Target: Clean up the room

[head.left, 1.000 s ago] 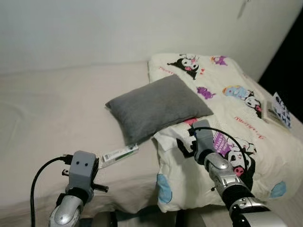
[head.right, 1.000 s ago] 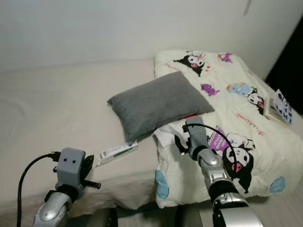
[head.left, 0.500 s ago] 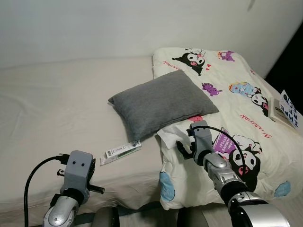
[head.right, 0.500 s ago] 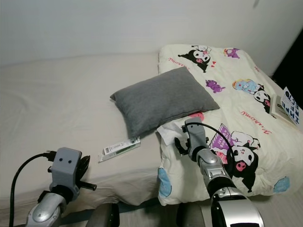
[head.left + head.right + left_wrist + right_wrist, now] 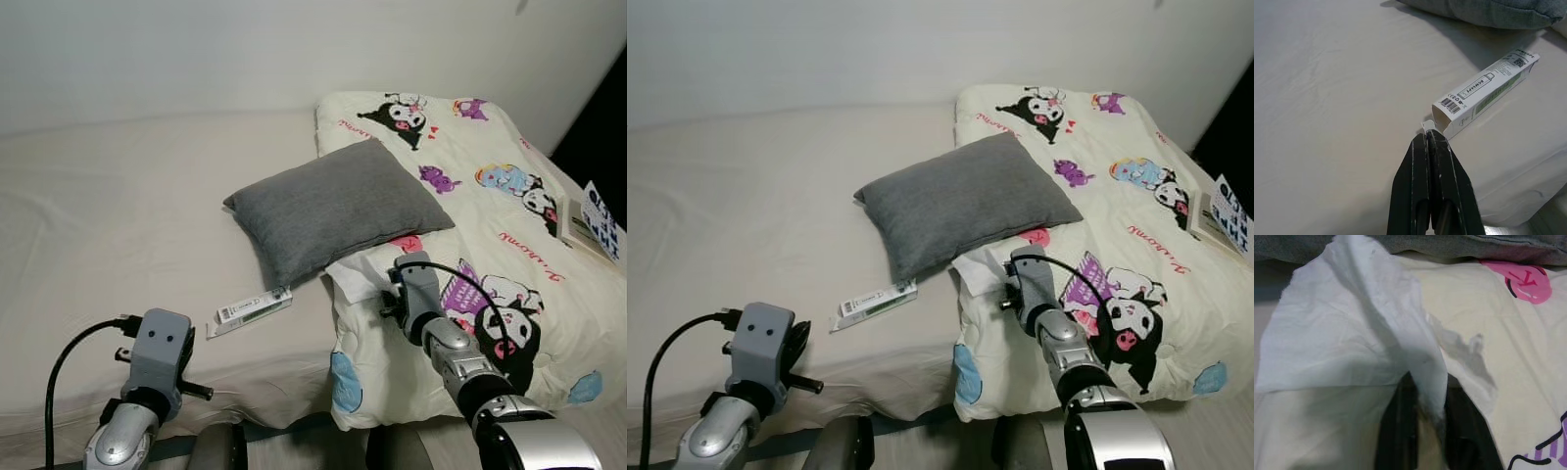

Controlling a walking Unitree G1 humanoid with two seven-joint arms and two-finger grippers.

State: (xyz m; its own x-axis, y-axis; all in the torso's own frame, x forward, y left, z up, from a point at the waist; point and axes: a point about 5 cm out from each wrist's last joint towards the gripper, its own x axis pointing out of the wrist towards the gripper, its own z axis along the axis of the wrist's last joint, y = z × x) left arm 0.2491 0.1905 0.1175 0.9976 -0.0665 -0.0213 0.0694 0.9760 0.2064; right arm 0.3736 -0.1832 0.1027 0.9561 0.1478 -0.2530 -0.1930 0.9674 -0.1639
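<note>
Since the earlier frame the right claw [image 5: 1420, 431] has been advanced onto the white tissue [image 5: 1352, 342], now clamped at the left edge of the patterned quilt [image 5: 509, 225] on the bed [image 5: 108, 225], presumably for disposal. The left claw [image 5: 1431, 147], pressed together, is held near the small box [image 5: 1484, 93].

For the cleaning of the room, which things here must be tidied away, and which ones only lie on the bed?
To tidy:
tissue, pinched by the right gripper
box, just ahead of the shut left gripper

Just lying there:
grey pillow
cartoon blanket
book at the blanket's right edge
</note>
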